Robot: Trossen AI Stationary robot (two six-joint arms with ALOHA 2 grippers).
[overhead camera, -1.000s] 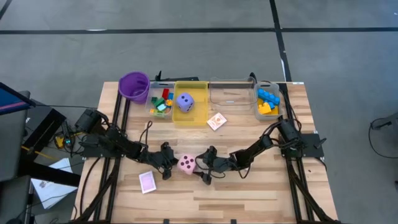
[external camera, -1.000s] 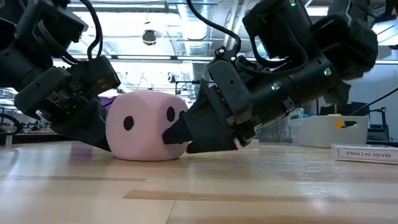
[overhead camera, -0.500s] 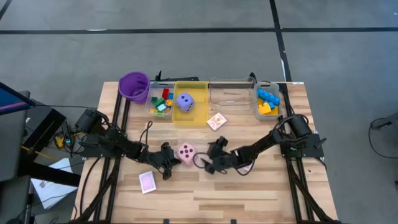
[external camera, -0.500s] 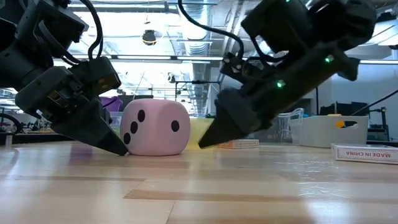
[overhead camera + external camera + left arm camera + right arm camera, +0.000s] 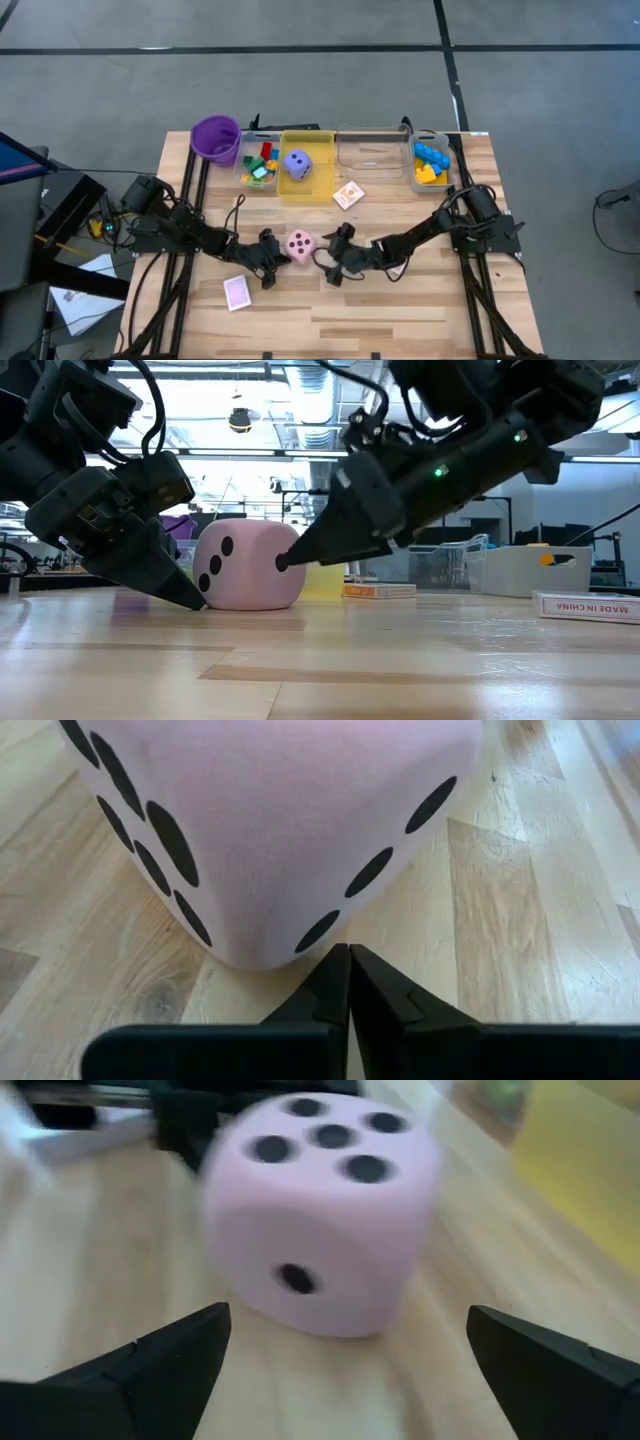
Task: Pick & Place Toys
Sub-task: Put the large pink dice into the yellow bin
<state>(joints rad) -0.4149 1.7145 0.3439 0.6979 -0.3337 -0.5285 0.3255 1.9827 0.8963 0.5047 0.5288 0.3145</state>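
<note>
flanking pink die, left pincers shut, right apart

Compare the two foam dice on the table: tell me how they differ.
Colour: the pink die is pink, the purple die purple.
Place: the pink die sits on the bare table; the purple die lies inside the yellow bin.
Company: the pink die sits between the shut left gripper and open right gripper; the purple die has neither nearby.
Both are dotted cubes.

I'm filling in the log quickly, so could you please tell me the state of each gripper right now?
Left gripper: closed, empty, tips just beside the pink die.
Right gripper: open, holding nothing, facing the pink die.
</note>
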